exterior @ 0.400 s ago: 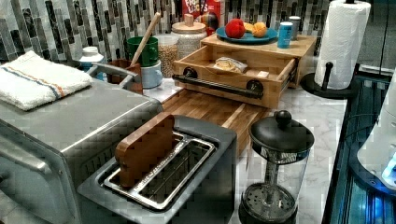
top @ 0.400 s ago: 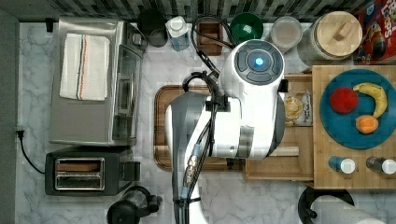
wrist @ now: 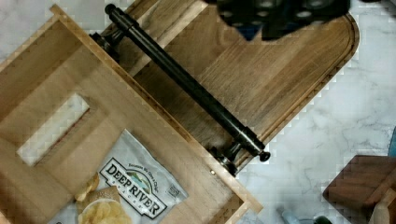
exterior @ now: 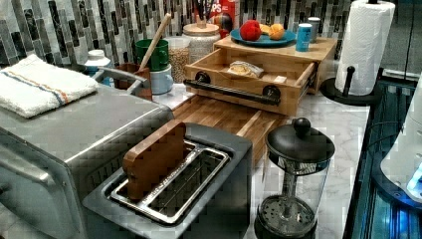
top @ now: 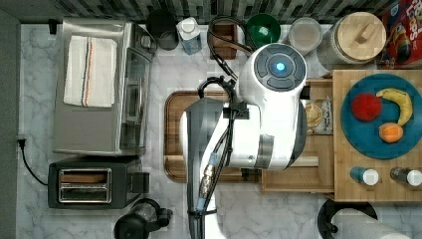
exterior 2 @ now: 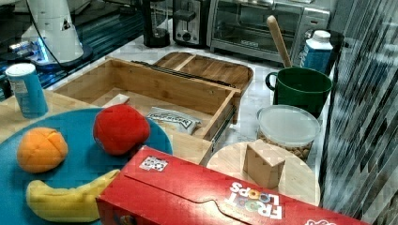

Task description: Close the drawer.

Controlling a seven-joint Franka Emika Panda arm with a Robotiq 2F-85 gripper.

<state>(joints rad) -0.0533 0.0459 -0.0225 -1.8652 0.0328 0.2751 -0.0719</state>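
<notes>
The pincer [wrist: 280, 16] appears as a dark, blurred shape in the wrist view. I cannot tell whether it is open or closed, and no object can be seen in it. It hangs above the dark brown wooden tray with rounded corners [wrist: 285, 84], on the outer side of the long thin black bar handle [wrist: 187, 84], and it seems to be apart from this handle.

The handle belongs to the shallow light bamboo-coloured wooden drawer [wrist: 84, 107], which is pulled far out over the tray. In the left view the drawer [exterior: 249, 69] stands out clearly from under the light wood top [exterior: 278, 50] that bears the blue plate [exterior: 259, 40]. Inside the drawer lies a small bag of chips [wrist: 130, 186].

In comparison with a moment ago, the white robot arm [top: 268, 114] has moved only a little toward the top view's right, and the drawer is open as far as before. In my judgement this means that the push has not started: the arm is only coming into position in front of the handle. The whole closing is left to do, and the next move must bring the pincer against the drawer front.
</notes>
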